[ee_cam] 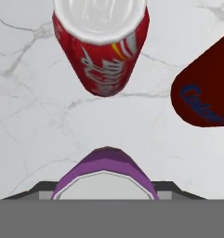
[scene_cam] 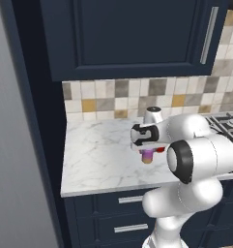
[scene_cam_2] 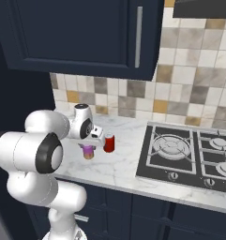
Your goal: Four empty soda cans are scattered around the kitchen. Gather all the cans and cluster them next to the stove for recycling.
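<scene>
Three cans are seen on the marble counter [scene_cam_2: 119, 173], all left of the stove [scene_cam_2: 187, 157]. The purple-pink can [scene_cam_2: 88, 151], orange at its lower part, stands farthest from it, the gripper [scene_cam_2: 89, 143] pinching it, it seems. A red can [scene_cam_2: 109, 143] with silvery top stands nearer; another red can [ee_cam: 204, 88] lies beside

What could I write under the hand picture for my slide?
Looking down the pincer: purple can between its tips, two red cans on the marble counter.
</scene>
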### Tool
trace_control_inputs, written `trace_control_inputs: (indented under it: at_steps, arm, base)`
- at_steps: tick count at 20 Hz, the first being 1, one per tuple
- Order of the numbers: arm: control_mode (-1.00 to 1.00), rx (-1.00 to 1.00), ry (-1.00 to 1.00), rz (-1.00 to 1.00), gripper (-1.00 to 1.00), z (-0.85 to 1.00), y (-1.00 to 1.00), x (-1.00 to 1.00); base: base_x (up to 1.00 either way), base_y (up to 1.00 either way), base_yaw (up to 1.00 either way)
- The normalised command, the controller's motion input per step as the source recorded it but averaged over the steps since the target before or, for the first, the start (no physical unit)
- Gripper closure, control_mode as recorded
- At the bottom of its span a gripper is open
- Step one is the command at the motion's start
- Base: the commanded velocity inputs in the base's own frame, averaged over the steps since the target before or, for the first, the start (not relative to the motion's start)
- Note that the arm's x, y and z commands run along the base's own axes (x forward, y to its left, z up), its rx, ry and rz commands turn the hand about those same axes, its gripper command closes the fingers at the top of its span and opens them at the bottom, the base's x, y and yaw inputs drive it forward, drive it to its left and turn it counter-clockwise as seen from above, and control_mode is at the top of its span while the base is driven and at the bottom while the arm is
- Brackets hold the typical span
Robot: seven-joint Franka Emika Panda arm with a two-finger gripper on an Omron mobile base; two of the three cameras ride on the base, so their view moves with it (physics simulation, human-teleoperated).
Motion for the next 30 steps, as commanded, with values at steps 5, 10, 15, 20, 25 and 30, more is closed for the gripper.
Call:
trace_control_inputs:
  at_steps: [5,10,15,20,25,30]
  arm:
    - [-1.00,-0.05,-0.07,-0.03,1.00,-0.15,0.01,0.07]
    - [-1.00,-0.01,-0.01,-0.03,1.00,-0.14,0.00,0.01]
    - [-1.00,-0.02,0.00,-0.06,-1.00,-0.23,0.00,0.00]
    - [-1.00,0.00,0.01,-0.03,-1.00,-0.05,-0.02,-0.02]
    - [-1.00,0.00,0.00,-0.01,-1.00,0.02,-0.02,-0.03]
    - [-1.00,0.00,-0.06,-0.01,-1.00,0.20,0.01,0.00]
  base:
    - [0.00,0.00,0.00]
    - [0.00,0.00,0.00]
    - [0.00,0.00,0.00]
    - [0.00,0.00,0.00]
    - [0.00,0.00,0.00]
    - [0.00,0.00,0.00]
